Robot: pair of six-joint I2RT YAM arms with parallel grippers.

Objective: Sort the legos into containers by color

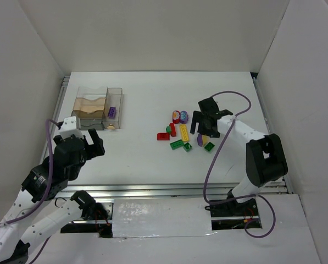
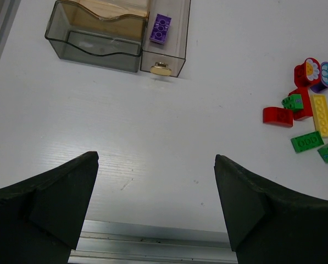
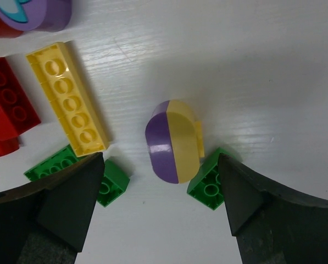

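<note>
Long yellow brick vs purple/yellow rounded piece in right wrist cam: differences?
The long yellow brick is one colour; the rounded piece is half purple, half yellow. The long yellow brick is a straight bar with a row of studs; the rounded piece is a smooth oval. Both lie loose on the table.

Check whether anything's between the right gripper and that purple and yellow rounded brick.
Nothing lies between them: the open right gripper hangs over the purple-and-yellow rounded brick. A green brick touches that brick's side, just ahead of one finger, and could get pinched along with it.
</note>
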